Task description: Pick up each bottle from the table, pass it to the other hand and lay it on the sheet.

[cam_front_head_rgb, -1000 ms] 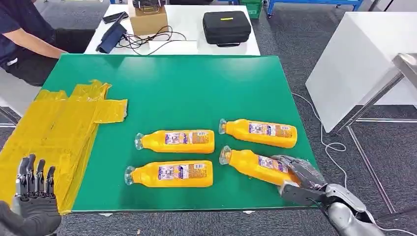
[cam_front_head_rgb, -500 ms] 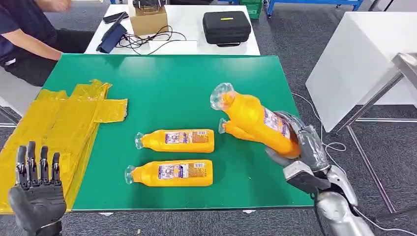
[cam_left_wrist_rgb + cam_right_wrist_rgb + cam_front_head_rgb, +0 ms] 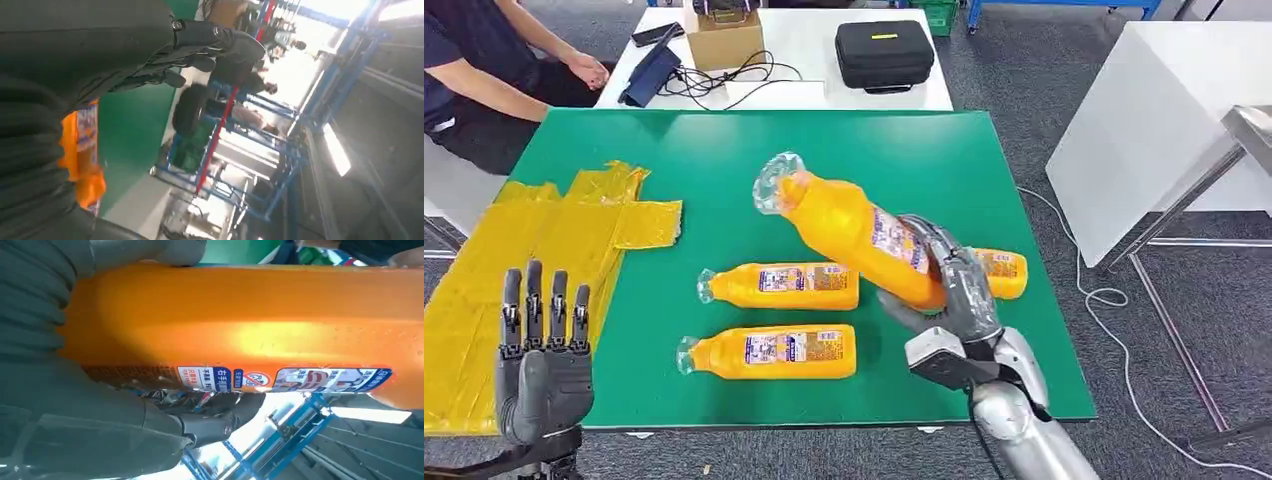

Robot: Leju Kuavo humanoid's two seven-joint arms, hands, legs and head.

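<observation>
My right hand (image 3: 959,300) grips an orange bottle (image 3: 849,228) by its base and holds it tilted above the green table (image 3: 754,160), its clear cap (image 3: 776,182) pointing up and to the left. In the right wrist view the same orange bottle (image 3: 250,325) lies across my right hand (image 3: 75,405). Two more bottles lie flat on the table (image 3: 782,286) (image 3: 771,352), and a third (image 3: 1001,270) is partly hidden behind my right hand. My left hand (image 3: 544,360) is raised at the table's front left, fingers straight and apart, holding nothing. The yellow sheet (image 3: 534,260) covers the table's left side.
A person (image 3: 484,70) sits at the far left corner, one hand near the white table (image 3: 804,60) behind. That table carries a black case (image 3: 884,55), a cardboard box (image 3: 726,40) and cables. A white block (image 3: 1154,120) stands at the right.
My right hand has lifted the bottle off the table and carried it up and to the left. My left hand has risen a little and shifted right. The person's arm has moved.
</observation>
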